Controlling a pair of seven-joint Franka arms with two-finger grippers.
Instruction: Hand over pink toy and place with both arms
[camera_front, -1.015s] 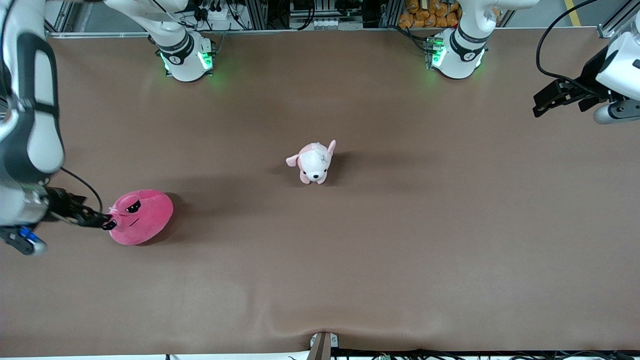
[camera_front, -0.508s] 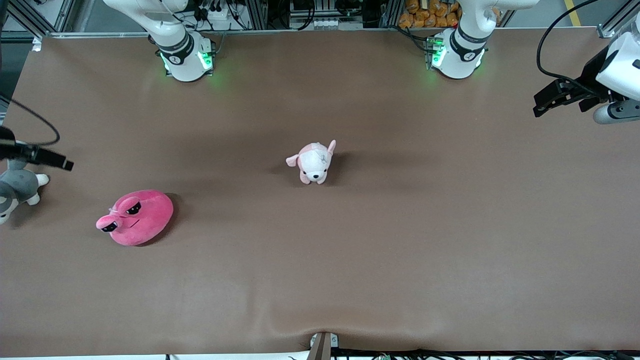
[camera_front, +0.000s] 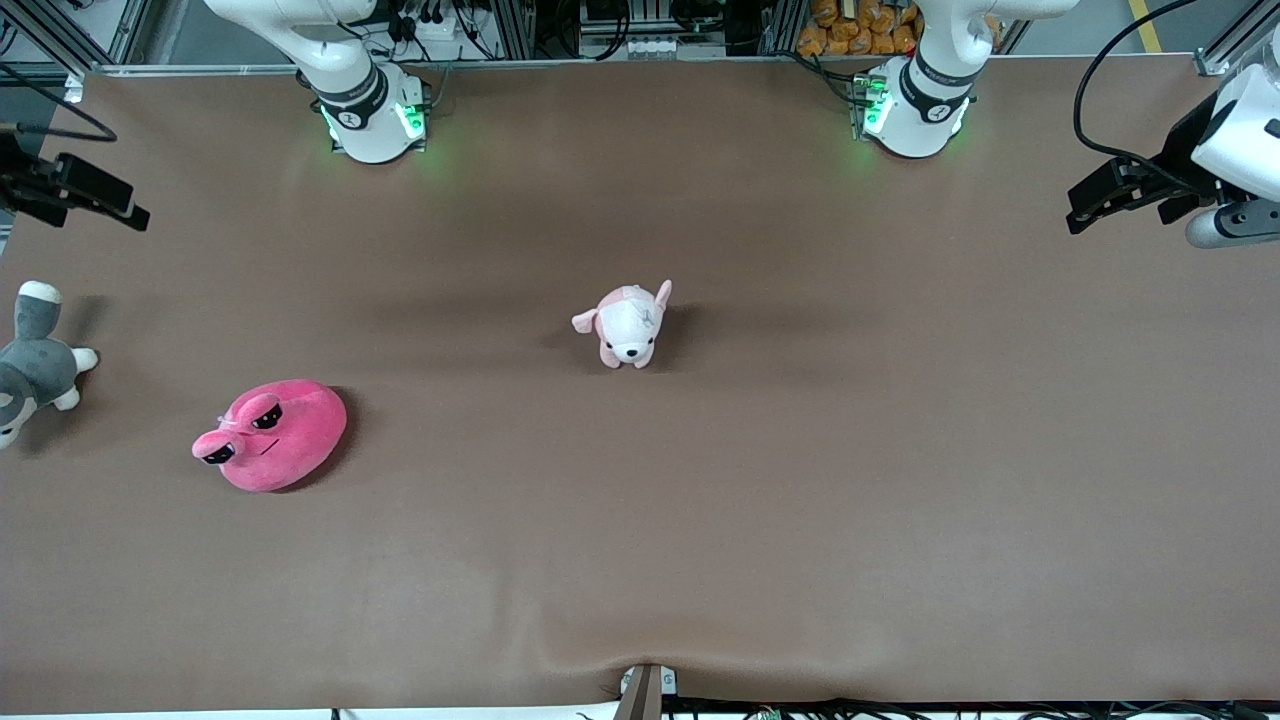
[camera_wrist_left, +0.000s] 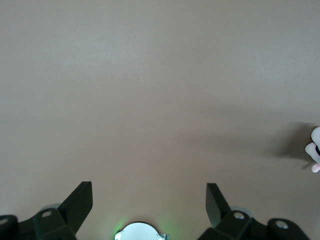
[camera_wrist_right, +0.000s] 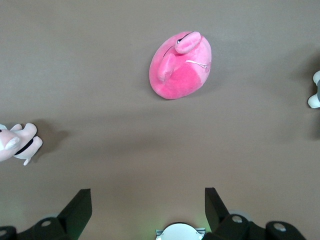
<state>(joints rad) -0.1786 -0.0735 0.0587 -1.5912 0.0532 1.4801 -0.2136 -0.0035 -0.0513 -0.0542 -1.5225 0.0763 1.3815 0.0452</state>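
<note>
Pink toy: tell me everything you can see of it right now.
The pink toy is a rounded, bright pink plush blob with a soft, fuzzy look, two dark half-lidded eyes on bulging stalks and a thin line for a mouth. It lies flat on the brown table, toward the right arm's end, nearer the front camera than the small dog plush. Nothing touches it but the table; neither end effector is near it.

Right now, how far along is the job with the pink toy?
It looks finished or nearly so. The pink toy lies on the table toward the right arm's end, free of both arms. Nothing is in hand: the right gripper is open above the table, and the left gripper waits open at its own end. The small white-and-pink dog and grey toy sit untouched.
</note>
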